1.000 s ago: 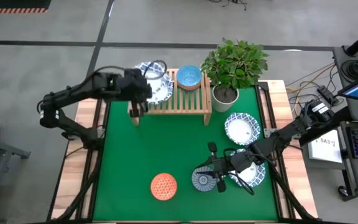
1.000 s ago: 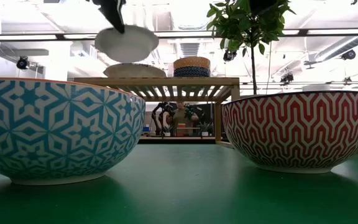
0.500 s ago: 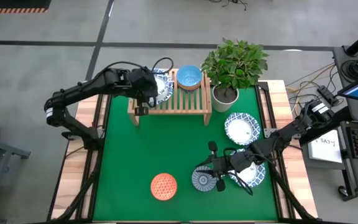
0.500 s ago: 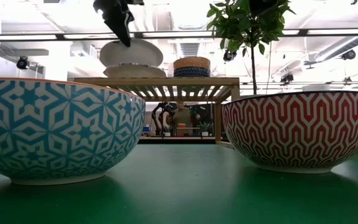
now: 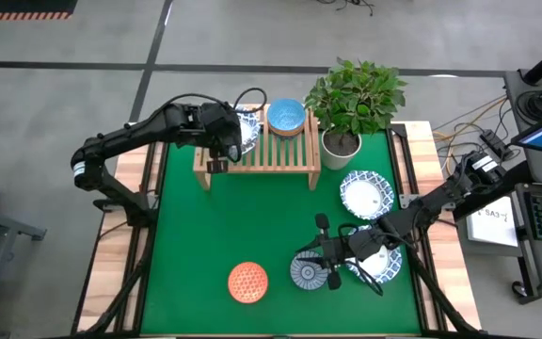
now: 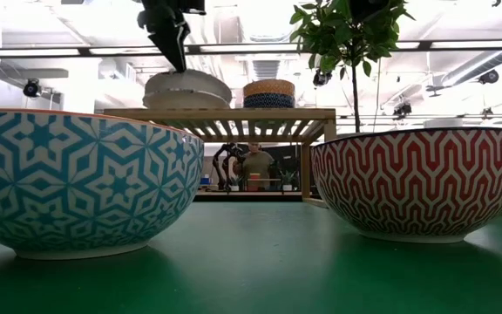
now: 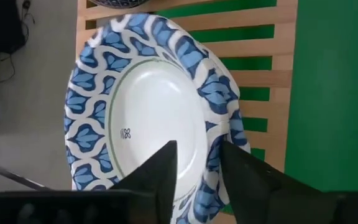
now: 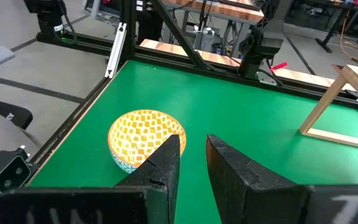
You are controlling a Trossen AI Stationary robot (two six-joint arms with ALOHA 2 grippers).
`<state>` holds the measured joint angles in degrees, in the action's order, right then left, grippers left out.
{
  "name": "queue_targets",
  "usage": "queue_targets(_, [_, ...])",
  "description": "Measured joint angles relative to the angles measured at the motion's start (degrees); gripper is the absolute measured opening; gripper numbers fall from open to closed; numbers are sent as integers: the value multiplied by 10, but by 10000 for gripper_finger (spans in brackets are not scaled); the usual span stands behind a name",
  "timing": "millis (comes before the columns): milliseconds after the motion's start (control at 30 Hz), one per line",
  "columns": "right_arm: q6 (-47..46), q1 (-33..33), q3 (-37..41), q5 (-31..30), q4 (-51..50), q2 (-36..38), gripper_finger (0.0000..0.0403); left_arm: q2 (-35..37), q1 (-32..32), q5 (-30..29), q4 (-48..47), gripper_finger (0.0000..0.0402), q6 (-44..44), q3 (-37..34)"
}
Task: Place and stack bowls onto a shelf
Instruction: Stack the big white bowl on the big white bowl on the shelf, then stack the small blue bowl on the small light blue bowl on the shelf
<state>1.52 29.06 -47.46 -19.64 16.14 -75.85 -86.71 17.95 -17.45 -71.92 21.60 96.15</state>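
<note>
Green matting covers your bench [image 5: 205,235], with the shelf [image 5: 271,155] at its far edge beside a potted plant [image 5: 351,99]. Your left hand [image 7: 197,165] pinches the rim of a white plate with a blue patterned rim [image 7: 148,109], which rests on the shelf's left end, stacked on another like it; a blue bowl [image 5: 286,116] sits further along the slats. Your right hand [image 8: 192,152] hovers with fingers narrowly apart, holding nothing, near the red-orange bowl [image 5: 247,282] and a grey-blue bowl [image 5: 307,272].
</note>
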Motion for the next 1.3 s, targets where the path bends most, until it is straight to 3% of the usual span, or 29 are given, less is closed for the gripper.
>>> queue_targets(333, [0, 0, 0, 0, 0, 0, 68, 5, -3, 10, -64, 161, -51, 46])
queue_targets(533, [-4, 0, 0, 0, 0, 0, 68, 27, -6, 152, -76, 159, -125, 36])
queue_targets(667, [-18, 0, 0, 0, -1, 0, 68, 48, -32, 161, -75, 159, -173, 34])
queue_targets(900, [-46, 0, 0, -33, -3, -9, 68, 108, -129, 160, -26, 158, -234, -3])
queue_targets(1100, [-100, -3, 0, -46, -9, -16, 68, 179, -245, 152, 105, 158, -302, -114])
queue_targets(1300, [-162, 2, -3, -44, -19, -16, 68, 221, -361, 78, 219, 158, -344, -225])
